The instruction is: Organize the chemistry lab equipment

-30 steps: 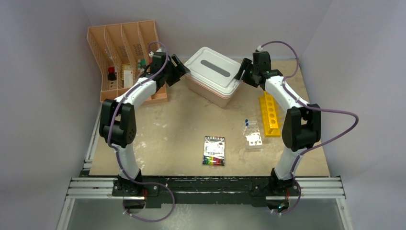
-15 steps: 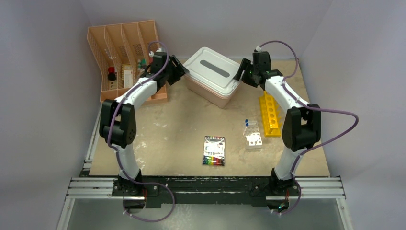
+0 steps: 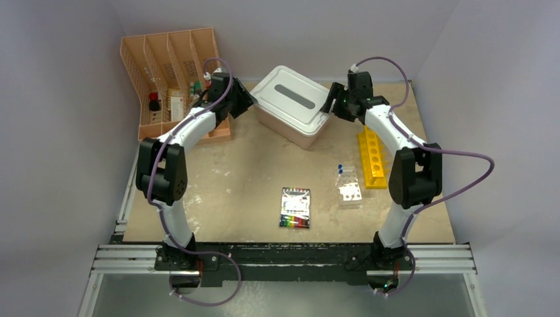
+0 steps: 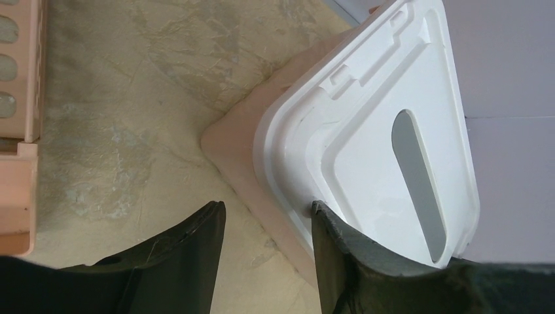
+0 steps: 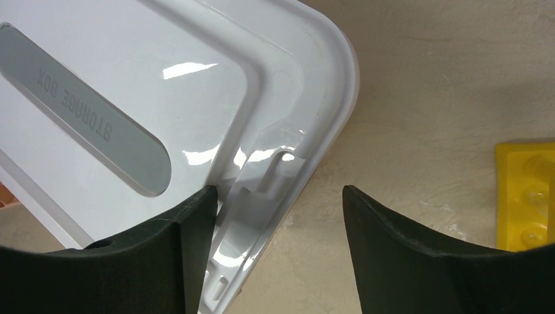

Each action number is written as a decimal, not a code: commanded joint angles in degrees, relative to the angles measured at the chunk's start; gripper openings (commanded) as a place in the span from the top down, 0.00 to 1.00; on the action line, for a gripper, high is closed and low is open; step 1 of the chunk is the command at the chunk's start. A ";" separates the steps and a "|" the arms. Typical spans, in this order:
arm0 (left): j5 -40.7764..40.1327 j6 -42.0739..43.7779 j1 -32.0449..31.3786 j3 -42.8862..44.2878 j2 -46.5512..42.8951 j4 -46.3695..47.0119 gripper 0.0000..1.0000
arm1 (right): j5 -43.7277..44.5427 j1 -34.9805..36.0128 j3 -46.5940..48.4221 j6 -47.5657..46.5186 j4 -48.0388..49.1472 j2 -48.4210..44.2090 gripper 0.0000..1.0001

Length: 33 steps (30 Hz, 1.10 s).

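Observation:
A pink storage box with a white lid (image 3: 294, 104) stands at the back middle. My left gripper (image 3: 247, 100) is at its left corner, open. In the left wrist view, the left gripper (image 4: 268, 219) straddles the lid's rim (image 4: 288, 150), one finger on the lid and the other over the table. My right gripper (image 3: 329, 104) is open at the box's right corner. Seen from the right wrist, the right gripper (image 5: 278, 196) has the lid's latch (image 5: 275, 173) between its fingers. A clear tube rack (image 3: 349, 190) with blue-capped tubes (image 3: 341, 168) and a small packet (image 3: 296, 207) lie nearer.
A pink slotted organizer (image 3: 173, 79) holding small items stands at the back left, and its edge (image 4: 19, 131) shows in the left wrist view. A yellow tube rack (image 3: 373, 155) lies right of the box, with its corner (image 5: 527, 196) in the right wrist view.
The left gripper's jaws have narrowed around the lid's left corner. The right gripper and both arms have hardly moved.

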 commanded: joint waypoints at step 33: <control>-1.12 13.84 1.44 -1.23 -19.22 -6.79 0.36 | 7.90 0.34 -2.93 -5.08 2.00 -19.93 0.26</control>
